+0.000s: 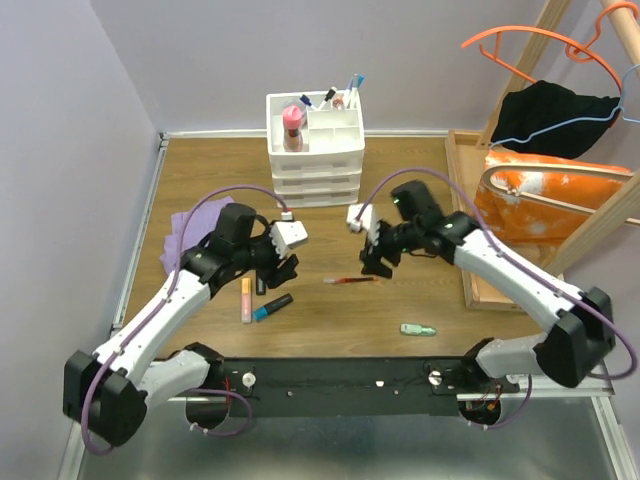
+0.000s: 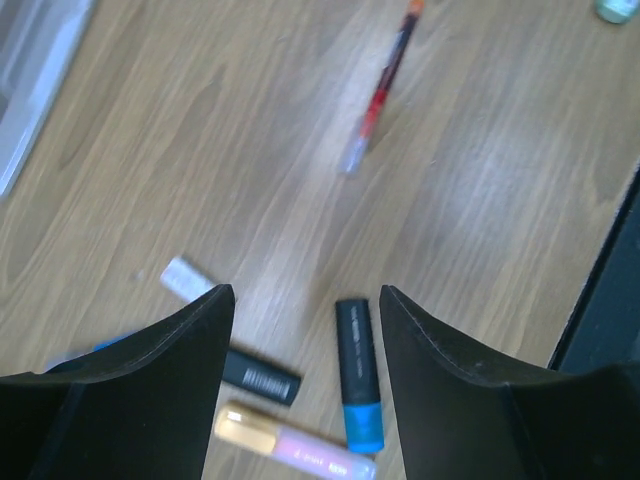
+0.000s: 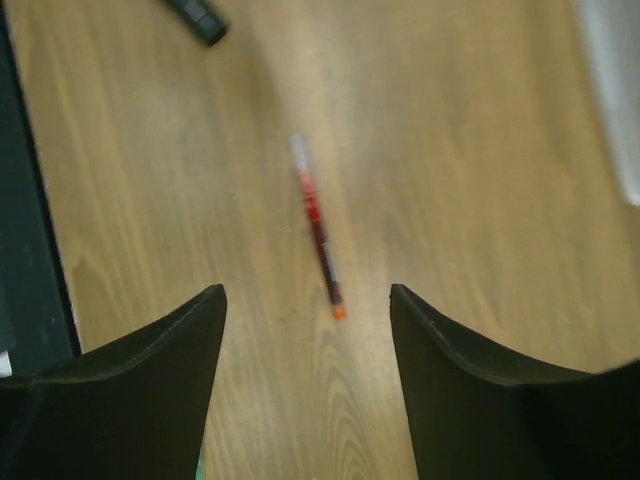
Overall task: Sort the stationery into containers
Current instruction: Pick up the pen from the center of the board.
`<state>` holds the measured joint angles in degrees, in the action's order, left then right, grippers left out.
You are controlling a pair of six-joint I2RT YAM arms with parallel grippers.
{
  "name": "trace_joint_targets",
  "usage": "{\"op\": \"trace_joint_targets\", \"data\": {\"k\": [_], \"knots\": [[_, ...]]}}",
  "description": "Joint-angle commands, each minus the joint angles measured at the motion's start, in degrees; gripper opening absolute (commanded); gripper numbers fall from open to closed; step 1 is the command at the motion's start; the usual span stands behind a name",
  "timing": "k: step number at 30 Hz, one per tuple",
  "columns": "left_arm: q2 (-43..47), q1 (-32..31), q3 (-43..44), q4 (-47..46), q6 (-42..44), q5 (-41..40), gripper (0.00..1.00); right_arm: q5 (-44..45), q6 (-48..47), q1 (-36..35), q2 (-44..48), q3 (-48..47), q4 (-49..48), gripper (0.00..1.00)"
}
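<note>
The left gripper stands wide and empty over a black highlighter with a blue cap. A short black marker is half hidden behind it, and a pale green stub is cut off at the frame corner. The right gripper, also wide and empty, hangs over a blurred thin red pen. At the table's back, the pens in the white plastic drawer organiser are too small to tell apart

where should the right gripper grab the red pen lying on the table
Mid-barrel of the red pen, from straight above, with the right gripper closing across it: it is thin, lies flat on the table with nothing touching, and runs lengthwise between its open jaws.
</note>
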<state>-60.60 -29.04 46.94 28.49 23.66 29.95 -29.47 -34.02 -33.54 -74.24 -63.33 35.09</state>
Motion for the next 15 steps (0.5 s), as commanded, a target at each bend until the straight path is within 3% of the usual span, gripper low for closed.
{"op": "trace_joint_targets", "data": {"k": [1, 5, 15], "knots": [[6.1, 8.02, -3.07, 4.2, -1.69, -1.13, 0.7, -1.29, -8.6, -6.18, -9.51, -0.21, 3.41, 0.74], [12.94, 13.38, -4.57, 6.22, -1.52, -2.27, 0.7, -1.2, -9.57, -8.29, -18.65, -5.12, 3.41, 0.62], [19.46, 23.93, -4.31, 7.99, -4.15, -2.97, 0.71, 1.17, -11.16, -9.79, -32.1, -11.55, 3.85, 0.56]]}}
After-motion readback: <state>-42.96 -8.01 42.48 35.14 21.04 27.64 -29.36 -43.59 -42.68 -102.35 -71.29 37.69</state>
